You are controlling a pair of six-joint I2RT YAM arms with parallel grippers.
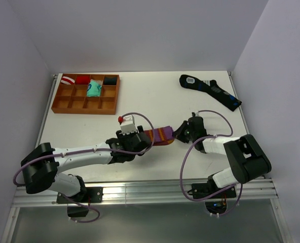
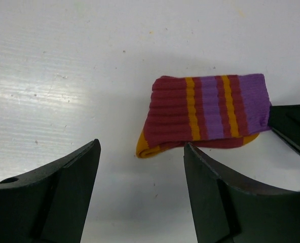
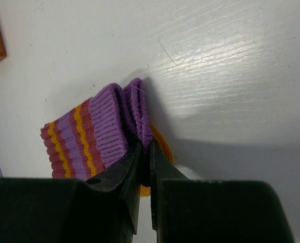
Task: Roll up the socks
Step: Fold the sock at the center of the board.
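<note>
The maroon sock [image 1: 160,135] with orange stripes and a purple cuff lies folded on the white table between my two grippers. In the left wrist view the sock [image 2: 205,114] lies just beyond my open left gripper [image 2: 142,152], which is empty and apart from it. My right gripper [image 3: 146,152] is shut on the purple cuff edge [image 3: 135,109] of the sock. In the top view the right gripper [image 1: 183,132] sits at the sock's right end and the left gripper [image 1: 140,139] at its left end.
A wooden compartment tray [image 1: 86,93] at the back left holds small rolled sock bundles. A long black sock with blue marks [image 1: 211,91] lies at the back right. Walls close the table on three sides.
</note>
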